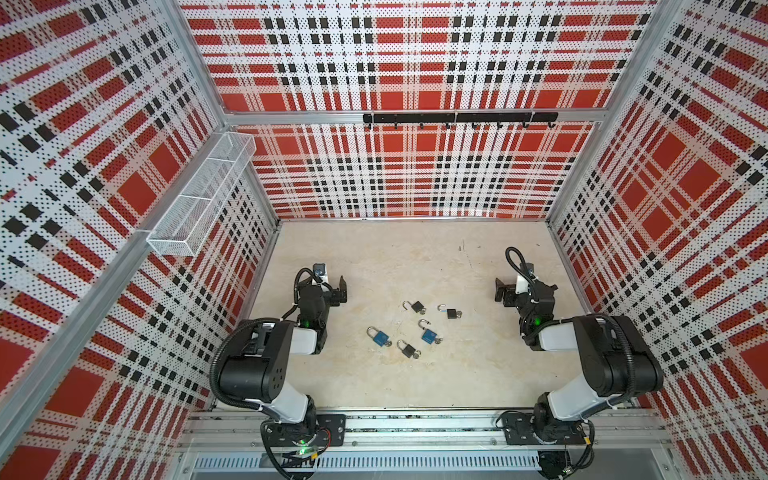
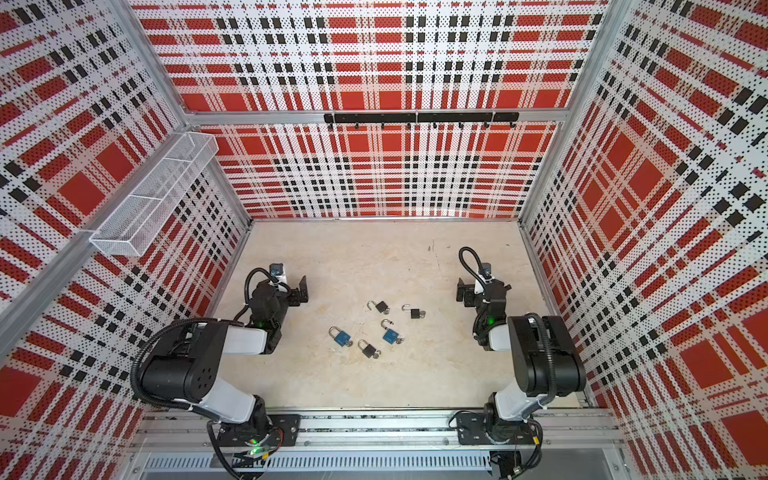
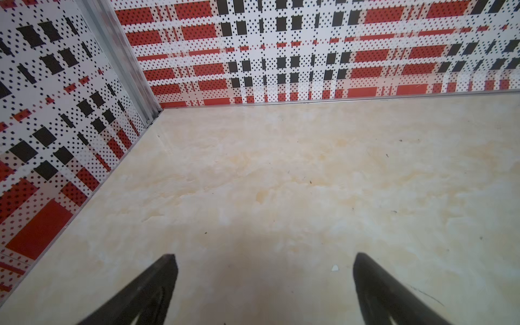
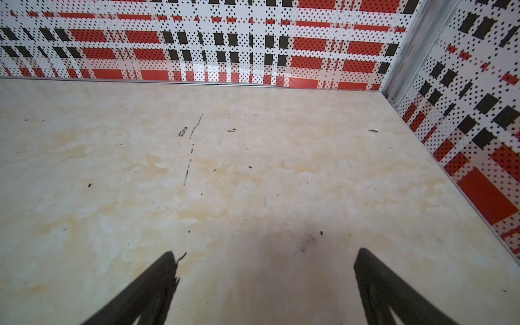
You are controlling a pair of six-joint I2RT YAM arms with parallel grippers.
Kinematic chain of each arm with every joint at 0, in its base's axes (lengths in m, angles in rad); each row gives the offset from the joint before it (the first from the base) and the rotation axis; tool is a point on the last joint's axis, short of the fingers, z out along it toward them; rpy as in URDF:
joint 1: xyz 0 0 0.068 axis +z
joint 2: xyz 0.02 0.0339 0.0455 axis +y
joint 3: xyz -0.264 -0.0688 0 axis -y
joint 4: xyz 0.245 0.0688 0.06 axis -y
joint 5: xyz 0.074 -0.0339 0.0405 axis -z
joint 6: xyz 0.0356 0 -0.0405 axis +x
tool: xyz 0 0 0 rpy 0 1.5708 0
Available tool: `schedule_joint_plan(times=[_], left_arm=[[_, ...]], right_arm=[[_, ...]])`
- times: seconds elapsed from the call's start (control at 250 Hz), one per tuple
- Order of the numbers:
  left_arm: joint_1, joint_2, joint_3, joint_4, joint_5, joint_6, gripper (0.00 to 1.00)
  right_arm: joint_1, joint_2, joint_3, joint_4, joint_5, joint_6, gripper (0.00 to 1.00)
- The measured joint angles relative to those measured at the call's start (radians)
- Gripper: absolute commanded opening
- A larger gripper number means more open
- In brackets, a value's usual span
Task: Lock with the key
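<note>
five padlocks [image 1: 428, 336] clustered mid table [image 1: 415, 257], left pincer [image 3: 263, 259] spread apart, right pincer [image 4: 264, 256] spread apart

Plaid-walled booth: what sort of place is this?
Likely a robot practice cell: two black-and-white arms on an aluminium rail, red-plaid perforated walls around a beige table, small blue and black padlocks.

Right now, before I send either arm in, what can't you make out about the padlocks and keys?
- Keys: too small in both top views; seated or turned, cannot tell.
- Padlocks: outside both wrist views, which show only table.
- Left gripper, right gripper: open, finger bases cut by wrist frame edge.
</note>
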Motion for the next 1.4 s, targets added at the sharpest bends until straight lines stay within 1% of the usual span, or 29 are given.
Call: schedule_joint_plan(times=[1.304,1.324,1.348,1.404], left_arm=[[0.000,0.000,0.000,0.000,0.000,0.000,1.00],[0.000,0.000,0.000,0.000,0.000,0.000,0.97],[0.000,0.000,0.000,0.000,0.000,0.000,0.93],[0.000,0.000,0.000,0.000,0.000,0.000,0.90]], right_arm=[[-0.003,0.000,0.000,-0.001,-0.004,0.000,1.00],[-0.003,0.000,0.000,-0.001,-0.004,0.000,1.00],[-0.003,0.000,0.000,-0.001,-0.004,0.000,0.97],[-0.003,0.000,0.000,0.000,-0.004,0.000,0.94]])
